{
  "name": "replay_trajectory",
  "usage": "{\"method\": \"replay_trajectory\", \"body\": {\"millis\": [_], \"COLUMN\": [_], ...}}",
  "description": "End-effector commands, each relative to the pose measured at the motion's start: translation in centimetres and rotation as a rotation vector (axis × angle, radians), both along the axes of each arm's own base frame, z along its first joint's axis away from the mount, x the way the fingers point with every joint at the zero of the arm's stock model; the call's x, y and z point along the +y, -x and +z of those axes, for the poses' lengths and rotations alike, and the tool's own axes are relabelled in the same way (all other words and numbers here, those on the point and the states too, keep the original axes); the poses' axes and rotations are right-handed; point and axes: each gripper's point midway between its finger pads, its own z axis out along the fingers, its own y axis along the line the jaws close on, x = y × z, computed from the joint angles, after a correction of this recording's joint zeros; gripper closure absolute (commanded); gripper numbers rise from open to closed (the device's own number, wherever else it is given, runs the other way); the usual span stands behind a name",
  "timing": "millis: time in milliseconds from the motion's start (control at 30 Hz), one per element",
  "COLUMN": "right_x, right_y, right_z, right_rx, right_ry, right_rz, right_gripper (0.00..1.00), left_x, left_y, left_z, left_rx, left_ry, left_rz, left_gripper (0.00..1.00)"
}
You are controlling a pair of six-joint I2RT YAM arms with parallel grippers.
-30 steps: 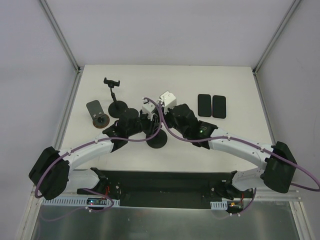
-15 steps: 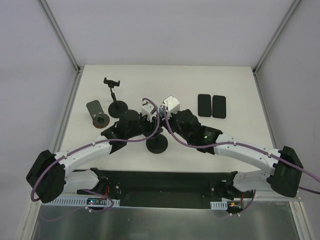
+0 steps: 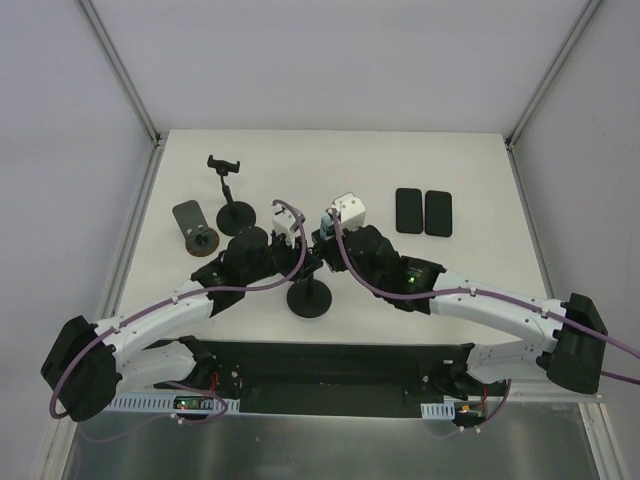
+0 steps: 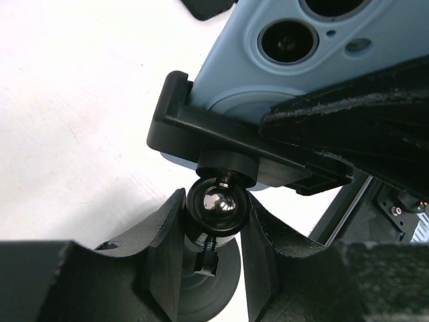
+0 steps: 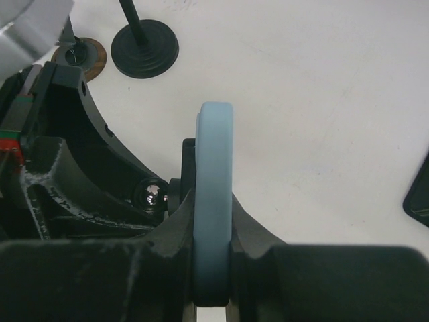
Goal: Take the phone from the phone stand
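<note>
A light-blue phone (image 4: 268, 60) sits in the black clamp (image 4: 201, 131) of a phone stand, whose round base (image 3: 310, 300) rests on the table's near middle. My left gripper (image 4: 214, 221) is shut on the stand's ball joint (image 4: 216, 204) just under the clamp. My right gripper (image 5: 213, 228) is shut on the phone (image 5: 213, 188), one finger on each face, seen edge-on. In the top view both grippers (image 3: 300, 252) (image 3: 325, 235) meet above the base, and the phone is mostly hidden there.
A second stand (image 3: 230, 190) with an empty clamp stands at the back left. A grey plate holder (image 3: 190, 218) on a brown disc lies to its left. Two black phones (image 3: 409, 210) (image 3: 439, 211) lie flat at the back right.
The stand's base has slid a little toward the near edge. My left wrist has moved left and my right wrist right, both keeping their grip.
</note>
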Motion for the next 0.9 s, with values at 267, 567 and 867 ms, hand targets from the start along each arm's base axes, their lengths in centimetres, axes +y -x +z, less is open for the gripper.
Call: {"method": "replay_trajectory", "body": {"millis": [267,567,867], "right_x": [-8.6,-2.3,-0.2], "right_y": [-3.0,-1.3,-0.4], "right_z": [1.1,0.4,-0.2], "right_rx": [-0.068,-0.037,-0.008], "right_ry": [0.296,0.208,0.172], "right_rz": [-0.367,0.005,0.110], "right_gripper": [0.99,0.99,0.99], "left_x": [6.7,3.1,0.2], "left_y": [-2.7,-0.6,-0.3], "left_z": [0.1,1.7,2.6], "left_rx": [-0.153,-0.264,-0.272], "left_ry": [-0.050,0.007,0.000], "left_rz": [0.406,0.117,-0.039], "left_gripper": [1.00,0.65,0.15]}}
